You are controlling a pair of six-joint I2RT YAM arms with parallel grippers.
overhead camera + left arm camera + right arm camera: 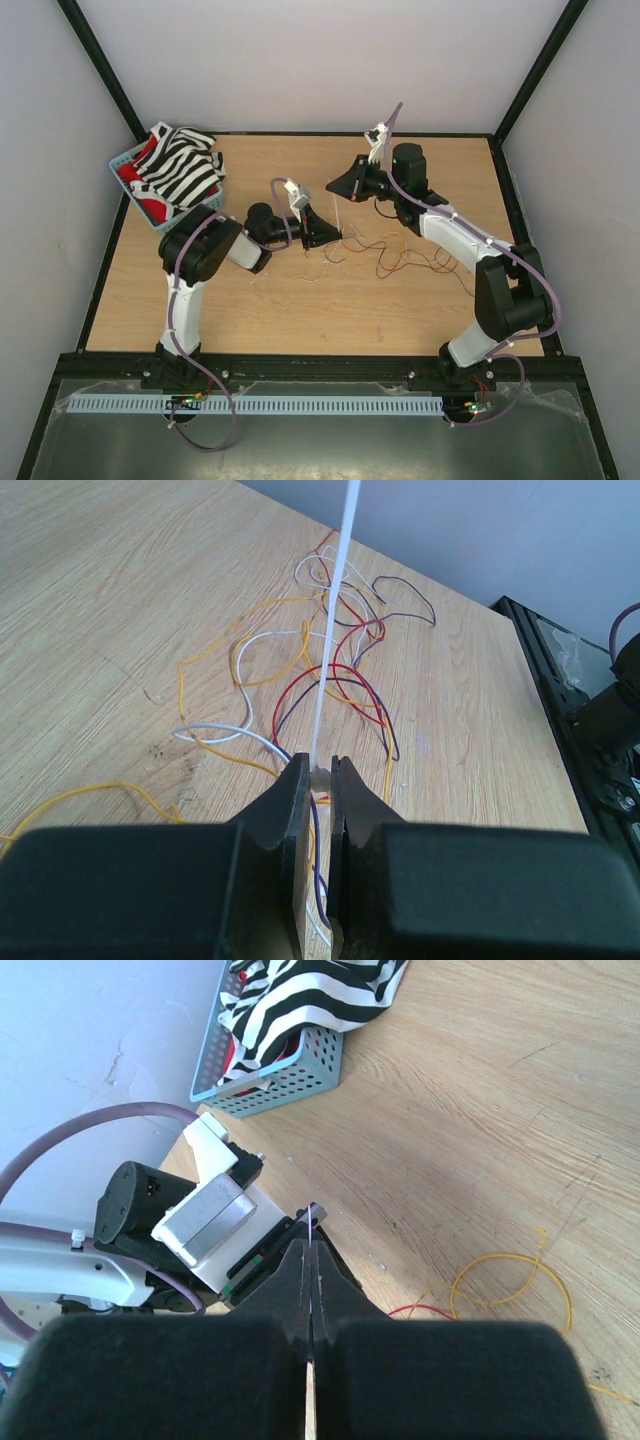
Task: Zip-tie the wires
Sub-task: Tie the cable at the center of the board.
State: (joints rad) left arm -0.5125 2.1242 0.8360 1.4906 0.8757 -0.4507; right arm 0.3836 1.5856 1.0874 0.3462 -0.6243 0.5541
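The zip tie (331,630) is a thin whitish strip stretched between both grippers above the table. My left gripper (320,776) is shut on its lower end, and the strip rises from the jaws up out of the left wrist view. My right gripper (312,1246) is shut on the strip's other end, with a short tip (314,1220) poking past the jaws. From above, the left gripper (326,237) sits just below the right gripper (341,187). The wires (392,252), thin red, yellow, white and dark strands (335,675), lie loose on the wood right of the left gripper.
A light blue basket (128,172) holding a black-and-white striped cloth (182,163) stands at the back left corner, also in the right wrist view (290,1075). A black frame edges the wooden table (250,310). A yellow wire loop (510,1285) lies below the right gripper.
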